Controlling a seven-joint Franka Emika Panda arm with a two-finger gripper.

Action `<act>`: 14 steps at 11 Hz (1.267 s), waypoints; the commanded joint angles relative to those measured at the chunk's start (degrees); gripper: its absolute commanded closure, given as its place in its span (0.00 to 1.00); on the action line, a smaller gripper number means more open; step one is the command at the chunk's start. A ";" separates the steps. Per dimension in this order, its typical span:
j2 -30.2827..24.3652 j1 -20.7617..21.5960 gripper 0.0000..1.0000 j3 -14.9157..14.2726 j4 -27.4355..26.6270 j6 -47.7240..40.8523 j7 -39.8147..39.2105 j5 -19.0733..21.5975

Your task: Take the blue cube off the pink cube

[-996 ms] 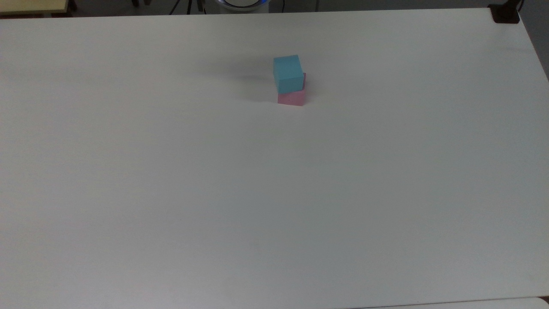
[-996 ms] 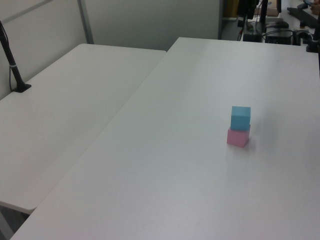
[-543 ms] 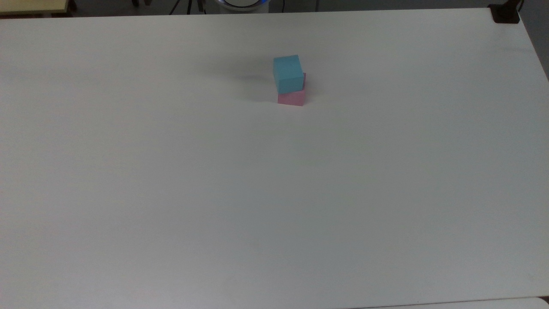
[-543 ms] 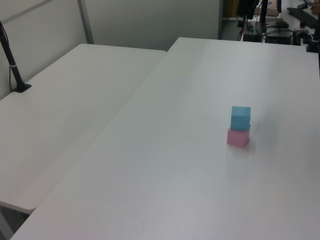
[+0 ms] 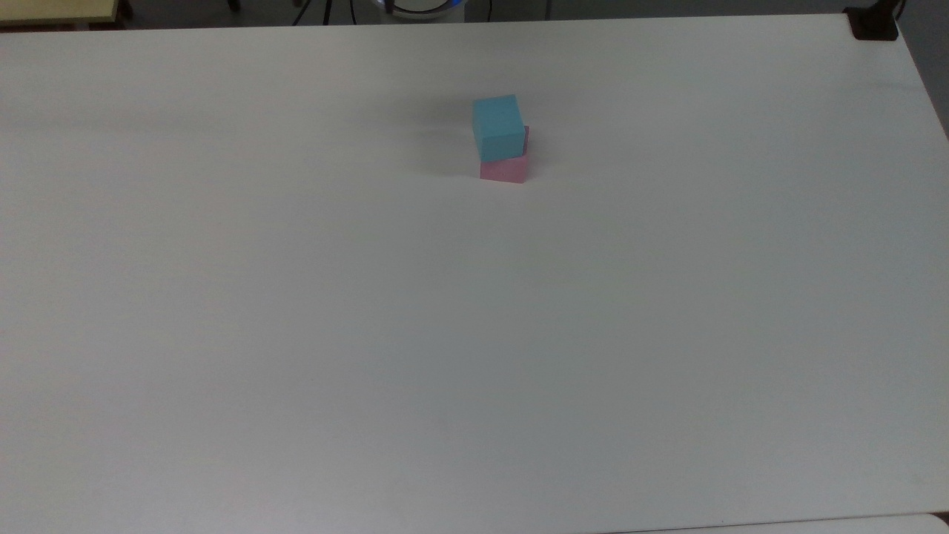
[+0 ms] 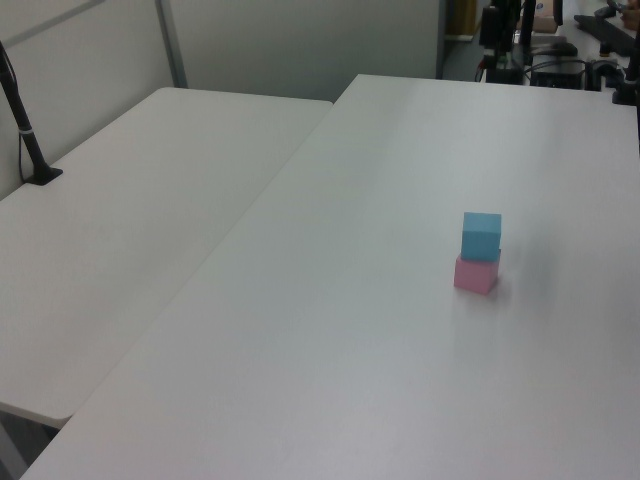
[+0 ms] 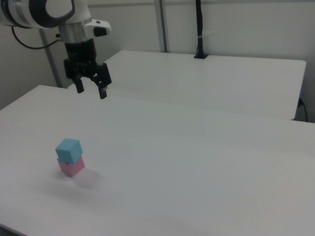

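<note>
The blue cube (image 5: 497, 126) sits on top of the pink cube (image 5: 503, 169), slightly offset, on the white table (image 5: 474, 334). The same stack appears in the left view, blue cube (image 6: 481, 235) over pink cube (image 6: 476, 274), and in the right view, blue cube (image 7: 68, 149) over pink cube (image 7: 71, 166). In the right view my gripper (image 7: 91, 91) hangs open in the air, well above and behind the stack, with nothing between its fingers.
A second white table (image 6: 120, 230) adjoins the first along a seam. A black pole (image 6: 25, 130) stands at its far side, and the same black pole (image 7: 199, 29) shows in the right view. A dark clamp (image 5: 873, 22) sits at the table's far corner.
The cubes have not moved. The faint shadow left of the stack in the top view has shrunk and shifted.
</note>
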 commanded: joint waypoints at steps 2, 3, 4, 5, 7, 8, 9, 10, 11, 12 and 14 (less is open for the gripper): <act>1.43 3.47 0.00 2.81 -5.12 -1.57 2.47 0.51; 1.78 4.43 0.00 3.95 -7.05 -1.49 3.97 0.51; 1.96 4.70 0.00 4.92 -9.16 -1.22 4.07 0.60; 2.05 5.05 0.00 5.72 -11.71 1.13 4.07 0.94; 3.36 5.58 0.00 7.82 -15.06 5.18 4.33 1.47; 4.24 5.67 0.00 8.62 -15.25 5.28 4.42 1.48; 5.72 5.67 0.00 9.06 -15.16 5.46 4.51 1.65; 6.87 6.11 0.00 9.67 -15.07 5.81 6.25 2.35; 7.92 6.72 0.00 10.03 -15.07 7.38 7.57 2.35; 8.89 6.99 0.00 10.12 -15.16 9.13 8.80 2.44; 11.44 7.86 0.00 10.12 -14.90 10.98 10.91 2.35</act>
